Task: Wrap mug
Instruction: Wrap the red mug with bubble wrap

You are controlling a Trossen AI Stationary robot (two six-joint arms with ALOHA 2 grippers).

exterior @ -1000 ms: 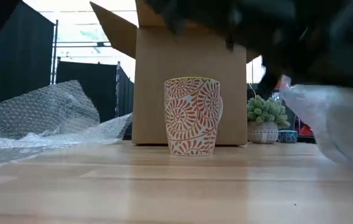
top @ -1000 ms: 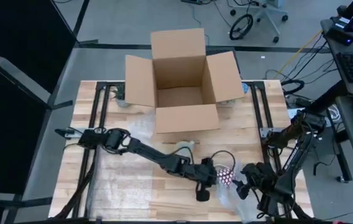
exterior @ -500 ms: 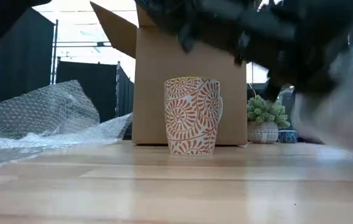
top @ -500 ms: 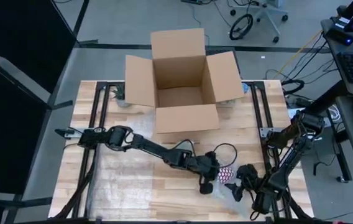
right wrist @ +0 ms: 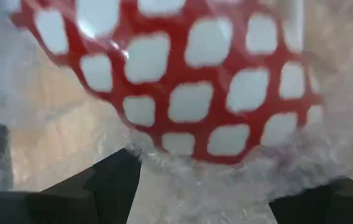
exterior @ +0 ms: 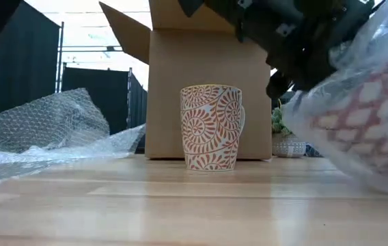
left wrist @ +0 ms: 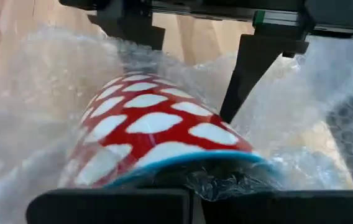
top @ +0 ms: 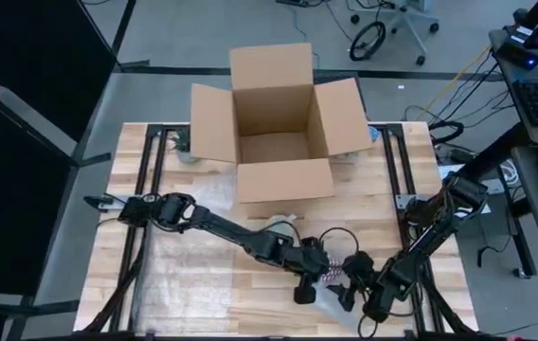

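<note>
Where the red mug is: red mug point(top: 329, 271) with white spots sits at the near edge of the table point(top: 127, 161), right of centre, bundled in bubble wrap point(left wrist: 33, 106) between the two grippers. Wrist views show it lying over on its side, blue rim toward the left wrist camera.
Left gripper: left gripper point(top: 309, 282) is right up against the rim end of the wrapped mug. Its fingers are closed together at the rim.
Right gripper: right gripper point(top: 349, 284) comes in from the other side; its fingers point(left wrist: 246, 74) are spread wide with the wrapped mug bulging between them. Can't tell if they actually press on it.
Cream mug: second one, cream mug point(exterior: 212, 127) with orange swirls, stands upright and bare just in front of the cardboard box point(top: 278, 123), apart from both grippers.
Box: flaps open, at the far middle of the table.
Loose wrap: a crumpled sheet point(exterior: 44, 126) lies on the left side, well apart from the cream mug.
</note>
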